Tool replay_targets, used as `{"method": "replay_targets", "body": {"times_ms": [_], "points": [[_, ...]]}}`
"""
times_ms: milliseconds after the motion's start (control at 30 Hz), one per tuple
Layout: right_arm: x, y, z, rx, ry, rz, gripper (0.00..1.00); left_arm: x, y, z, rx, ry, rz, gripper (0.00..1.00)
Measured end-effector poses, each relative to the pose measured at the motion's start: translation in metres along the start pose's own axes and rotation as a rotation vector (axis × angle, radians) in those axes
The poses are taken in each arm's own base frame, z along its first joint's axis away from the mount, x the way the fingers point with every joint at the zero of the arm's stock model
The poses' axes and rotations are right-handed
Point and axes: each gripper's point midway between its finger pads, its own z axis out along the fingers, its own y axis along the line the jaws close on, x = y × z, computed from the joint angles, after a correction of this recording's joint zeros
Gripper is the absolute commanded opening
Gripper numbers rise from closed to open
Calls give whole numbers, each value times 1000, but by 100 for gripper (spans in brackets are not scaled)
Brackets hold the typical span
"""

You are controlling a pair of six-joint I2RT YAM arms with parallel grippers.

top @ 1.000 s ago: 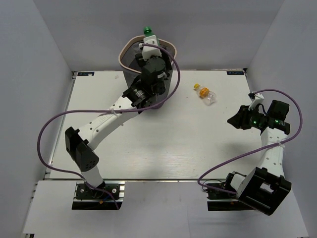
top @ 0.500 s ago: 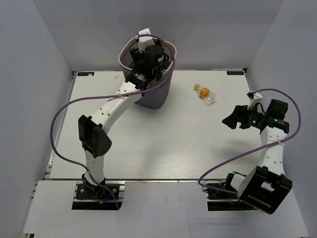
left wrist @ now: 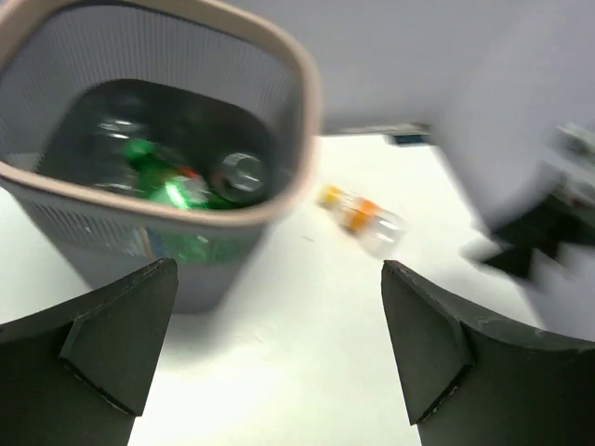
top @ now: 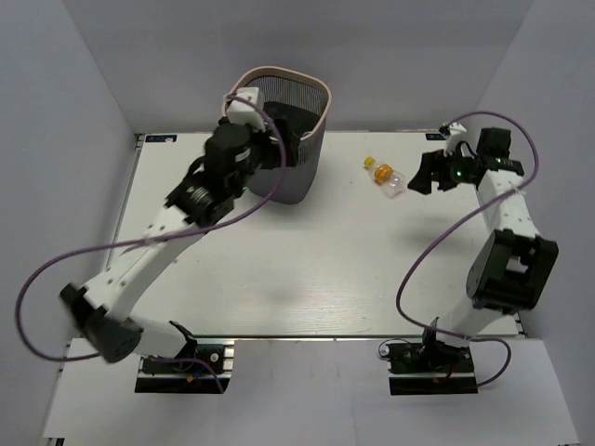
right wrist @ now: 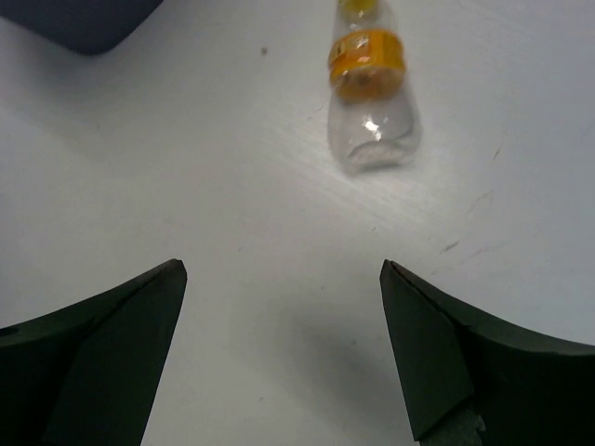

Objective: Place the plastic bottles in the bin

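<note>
**Top view.** Since the earlier frame the left arm has pulled back from above the bin point(top: 322, 93), the green bottle is gone from its grasp, and the right arm has swung out toward the far side of the table point(top: 307, 269). The left claw point(top: 282, 141) is now standing released just beside the bin's near wall. The right claw point(top: 423, 177), also released, is pointing at the orange-banded bottle point(top: 384, 177), which is lying just ahead of it. The right arm is plainly the nearer one.

**Left wrist view.** The left claw point(left wrist: 279, 274) is gaping empty. Ahead and to its left, the dropped bottles point(left wrist: 167, 181) are resting inside the bin point(left wrist: 307, 111). The view is blurred.

**Right wrist view.** The right claw point(right wrist: 284, 269) is spreading wide with nothing between its fingers. The orange-banded bottle point(right wrist: 372, 102) is lying flat ahead, slightly right of the gap's centre, base toward the claw, cap away. Its long axis is running along the approach line, so the fingers would probably be closing across its width.
</note>
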Motion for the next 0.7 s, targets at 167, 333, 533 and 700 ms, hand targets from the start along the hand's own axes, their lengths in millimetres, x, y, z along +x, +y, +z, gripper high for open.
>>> {"method": "replay_targets", "body": {"times_ms": [167,333,533,700], "points": [[-29,-27,44,25,36,-53,90,4,-12,-87,236,23,-64,100],[-18,-33,85,42,121,-87,90,106,15,-130,251,247,-141,100],[-9,-50,124,125,187,-130,90,226,49,-152,126,564,-205,100],[-7,-68,139,202,201,-152,90,243,53,-161,100,622,-250,100]]}}
